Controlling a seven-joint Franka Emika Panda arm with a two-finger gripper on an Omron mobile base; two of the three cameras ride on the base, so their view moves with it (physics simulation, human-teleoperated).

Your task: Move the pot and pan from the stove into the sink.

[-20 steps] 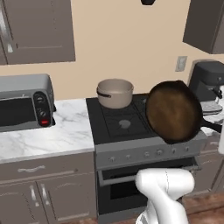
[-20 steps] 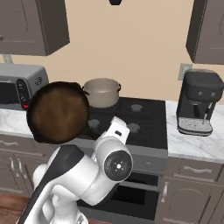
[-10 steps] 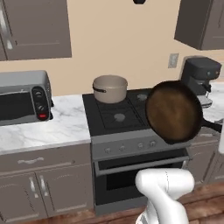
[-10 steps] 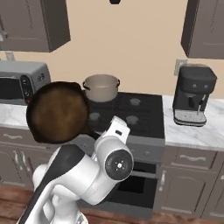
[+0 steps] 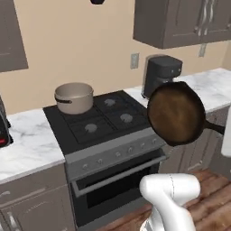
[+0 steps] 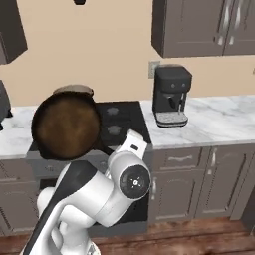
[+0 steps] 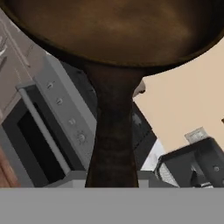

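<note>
The pan (image 5: 177, 113), a dark skillet with a rusty-brown inside, hangs in the air in front of the stove (image 5: 101, 122), tipped up so its inside faces the base cameras. My gripper (image 7: 111, 180) is shut on its long black handle (image 7: 111, 131), which runs up to the pan (image 7: 113, 26). In the right base view the pan (image 6: 65, 127) covers most of the pot (image 6: 74, 89). The beige pot (image 5: 74, 97) stands on the stove's back left burner. The sink is out of view.
A black coffee machine (image 5: 162, 74) stands on the marble counter (image 5: 203, 88) right of the stove; it is also in the right base view (image 6: 172, 97). Grey cabinets (image 6: 209, 27) hang above. The oven door (image 5: 115, 180) and wood floor (image 5: 212, 203) are below.
The whole scene has slid left in both base views, so the base has turned to the right. The pan stays held in the same pose in front of the arm.
</note>
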